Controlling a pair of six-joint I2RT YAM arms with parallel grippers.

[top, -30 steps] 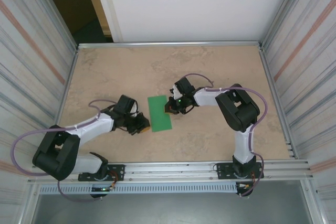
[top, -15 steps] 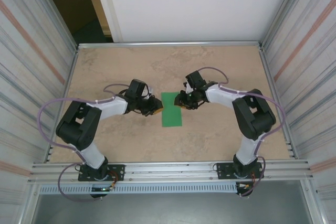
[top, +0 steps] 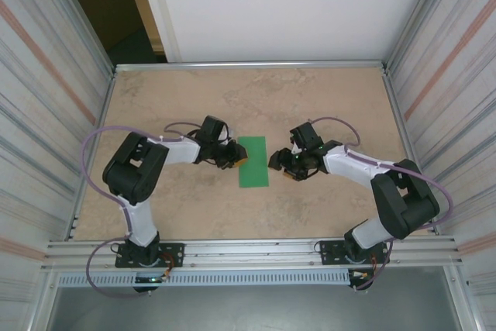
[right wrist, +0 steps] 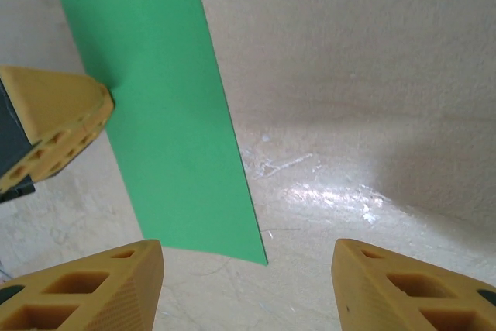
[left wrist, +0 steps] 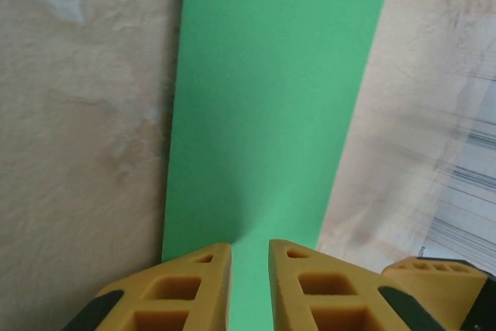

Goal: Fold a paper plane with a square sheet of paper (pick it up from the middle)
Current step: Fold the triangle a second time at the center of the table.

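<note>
The square sheet of paper (top: 253, 162) lies flat mid-tabletop (top: 325, 98), showing as a narrow rectangle. The left hand (top: 235, 156) has its fingers nearly together at the sheet's left edge — probably steadying it, though an actual grip cannot be told — while the right hand (top: 280, 162) gapes empty just beside the other edge.

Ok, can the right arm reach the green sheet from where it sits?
Probably yes. The right gripper hangs open just beside the green sheet of paper, with nothing between them, and the left gripper is at the opposite edge, out of its way.
</note>
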